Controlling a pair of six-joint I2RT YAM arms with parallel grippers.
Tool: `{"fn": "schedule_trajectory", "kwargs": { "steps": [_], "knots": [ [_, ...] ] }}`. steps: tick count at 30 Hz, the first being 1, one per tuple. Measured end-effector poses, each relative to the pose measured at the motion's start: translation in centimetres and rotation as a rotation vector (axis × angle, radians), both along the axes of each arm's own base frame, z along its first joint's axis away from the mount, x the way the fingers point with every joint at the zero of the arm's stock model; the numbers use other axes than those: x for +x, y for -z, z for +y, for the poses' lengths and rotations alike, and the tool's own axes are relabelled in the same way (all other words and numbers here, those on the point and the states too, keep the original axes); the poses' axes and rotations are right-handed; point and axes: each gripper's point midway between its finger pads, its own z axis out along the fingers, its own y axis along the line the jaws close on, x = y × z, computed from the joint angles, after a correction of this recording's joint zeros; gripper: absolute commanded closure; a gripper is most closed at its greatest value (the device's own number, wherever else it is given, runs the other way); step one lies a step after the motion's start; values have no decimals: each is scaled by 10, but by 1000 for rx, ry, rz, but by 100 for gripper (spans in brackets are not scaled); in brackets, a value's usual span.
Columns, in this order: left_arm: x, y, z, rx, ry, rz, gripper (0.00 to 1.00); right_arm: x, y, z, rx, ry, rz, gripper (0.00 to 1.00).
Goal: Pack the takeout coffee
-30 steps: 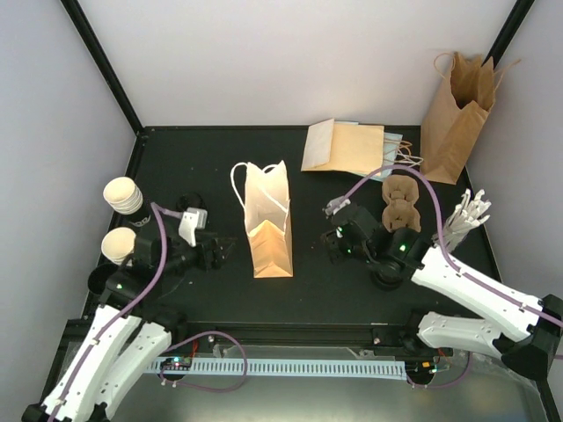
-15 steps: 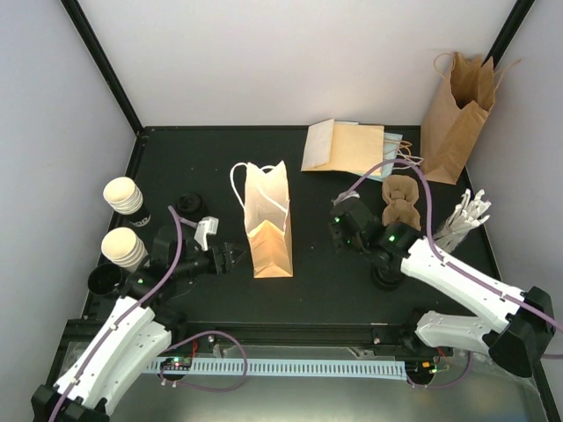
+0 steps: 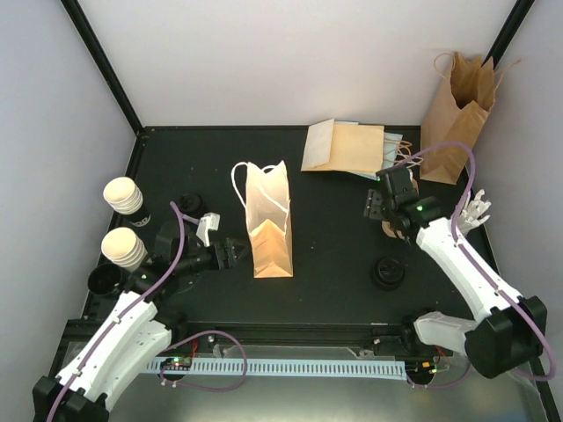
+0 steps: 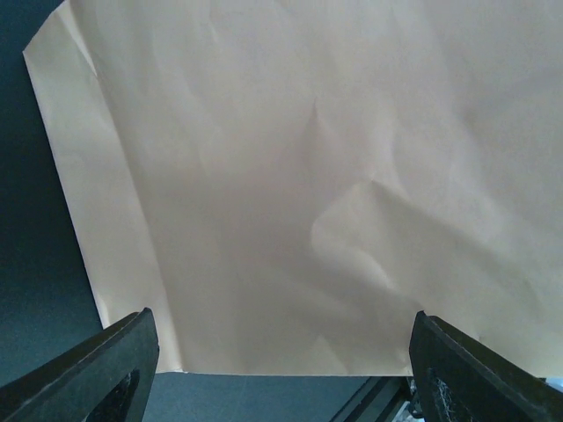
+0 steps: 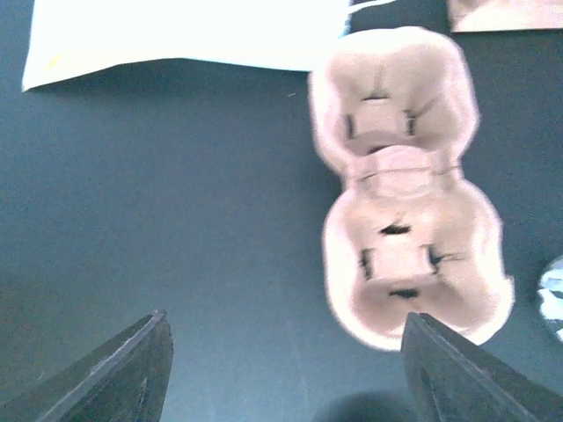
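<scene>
Top external view: the cream-white cups (image 3: 123, 195) stand in two stacks at the left edge of the bench (image 3: 325, 255), well apart from both tools and not yet packed. A round black lid (image 3: 387, 272) sits near the right arm; whether a cup is under it cannot be told from above.

1. Left tool (image 3: 236, 253): fingers spread wide, holding nothing. It sits just beside the left wall of the standing paper bag (image 3: 266, 220). In the left wrist view the bag's flat side fills the frame between the spread fingers. Judgement: this position suits bracing or steadying the bag, which is light and tips easily when loaded.

2. Right tool (image 3: 384, 202): fingers spread, nothing between them. It hangs above the moulded cup carrier (image 5: 405, 189), which lies on the bench at the right, just near of the flat bags (image 3: 343, 145). In the right wrist view both carrier pockets are vacant, and the carrier lies ahead and slightly right of the fingers. Judgement: the tool is placed to take the carrier by its centre ridge, the stiffest part.

3. Caution: the carrier is thin pulp; a pinch on an outer wall may crush it or lift it tilted.

4. Remaining work, as judged: cups must be lidded, seated in the carrier and lowered into the bag.
</scene>
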Motion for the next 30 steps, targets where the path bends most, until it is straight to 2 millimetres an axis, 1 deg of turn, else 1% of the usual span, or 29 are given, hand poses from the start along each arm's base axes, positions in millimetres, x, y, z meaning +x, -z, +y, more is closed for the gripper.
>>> {"fn": "schedule_trajectory", "kwargs": {
  "steps": [1, 2, 5, 6, 7, 9, 12, 14, 24, 30],
  "knots": [
    [1, 0, 0, 1, -3, -1, 19, 5, 1, -7, -4, 24, 6, 31],
    [1, 0, 1, 1, -6, -2, 19, 10, 3, -14, -10, 50, 17, 35],
    [2, -4, 2, -5, -16, -19, 19, 20, 20, -32, -48, 106, 79, 41],
    [2, -6, 2, -9, -18, -29, 19, 21, 23, -35, -55, 113, 93, 43],
    [2, -8, 2, -11, -21, -36, 19, 24, 34, -40, -80, 122, 133, 44],
    [2, -10, 3, -13, -25, -48, 19, 25, 48, -45, -107, 131, 187, 46],
    [3, -10, 4, -12, -32, -52, 19, 24, 65, -47, -132, 126, 247, 46],
    [4, -9, 4, -10, -34, -50, 19, 24, 70, -47, -141, 122, 266, 46],
    [6, -13, 8, -5, -61, -75, 19, 31, 78, -42, -123, 112, 277, 45],
    [7, -18, 12, -5, -84, -105, 19, 33, 84, -41, -120, 112, 267, 46]
  ]
}}
